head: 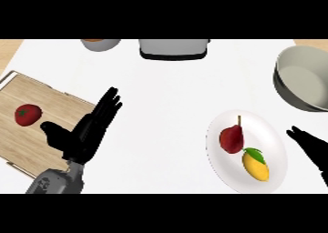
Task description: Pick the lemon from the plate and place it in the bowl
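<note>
Lemon (256,167) on plate (271,132): likely light, firm, rolls easily; pinch across middle. Right robot hand (313,149) beside plate, fingers straight, empty.

No readable text, label, brand, number or sign shows anywhere.

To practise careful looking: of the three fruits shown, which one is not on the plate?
The red tomato, alone on the wooden cutting board at left. The yellow lemon and the dark red fruit both sit on the white plate.
</note>
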You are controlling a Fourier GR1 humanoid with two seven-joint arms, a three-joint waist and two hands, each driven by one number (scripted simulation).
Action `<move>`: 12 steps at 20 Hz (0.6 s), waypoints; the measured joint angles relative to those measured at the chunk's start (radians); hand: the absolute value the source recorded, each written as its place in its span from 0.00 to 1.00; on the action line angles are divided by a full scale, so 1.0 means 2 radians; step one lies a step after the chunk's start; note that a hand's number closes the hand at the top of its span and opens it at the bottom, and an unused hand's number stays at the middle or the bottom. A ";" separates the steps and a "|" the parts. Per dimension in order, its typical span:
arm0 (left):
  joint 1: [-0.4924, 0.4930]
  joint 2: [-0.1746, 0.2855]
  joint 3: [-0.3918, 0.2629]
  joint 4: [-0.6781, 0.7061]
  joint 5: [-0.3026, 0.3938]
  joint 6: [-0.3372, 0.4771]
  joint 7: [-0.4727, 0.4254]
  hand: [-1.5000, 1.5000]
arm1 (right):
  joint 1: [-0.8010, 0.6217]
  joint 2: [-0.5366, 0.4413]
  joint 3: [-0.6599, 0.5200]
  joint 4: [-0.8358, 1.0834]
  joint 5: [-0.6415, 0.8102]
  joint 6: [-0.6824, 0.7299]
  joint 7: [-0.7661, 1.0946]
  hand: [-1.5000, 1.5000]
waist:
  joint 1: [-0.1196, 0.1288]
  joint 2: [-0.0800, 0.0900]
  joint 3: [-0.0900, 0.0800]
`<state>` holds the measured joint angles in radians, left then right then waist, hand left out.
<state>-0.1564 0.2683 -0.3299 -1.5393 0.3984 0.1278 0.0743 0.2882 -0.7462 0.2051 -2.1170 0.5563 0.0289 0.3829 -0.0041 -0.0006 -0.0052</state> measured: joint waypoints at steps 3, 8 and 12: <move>-0.005 -0.002 0.000 0.000 0.001 -0.005 0.005 0.50 | -0.030 0.009 0.033 -0.018 0.010 0.055 0.093 0.00 | 0.006 0.001 0.000; -0.005 -0.007 0.001 -0.005 -0.005 -0.006 0.011 0.50 | -0.101 0.056 0.078 -0.009 0.003 0.135 0.226 0.00 | 0.010 0.002 0.001; 0.010 -0.009 0.002 -0.015 -0.011 -0.010 0.008 0.50 | -0.147 0.092 0.092 0.023 -0.001 0.170 0.281 0.00 | 0.010 0.001 0.002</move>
<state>-0.1356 0.2510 -0.3253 -1.5692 0.3766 0.1079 0.0910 -0.0052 -0.5620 0.3899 -2.0713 0.5540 0.3696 0.9447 0.0154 0.0017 -0.0016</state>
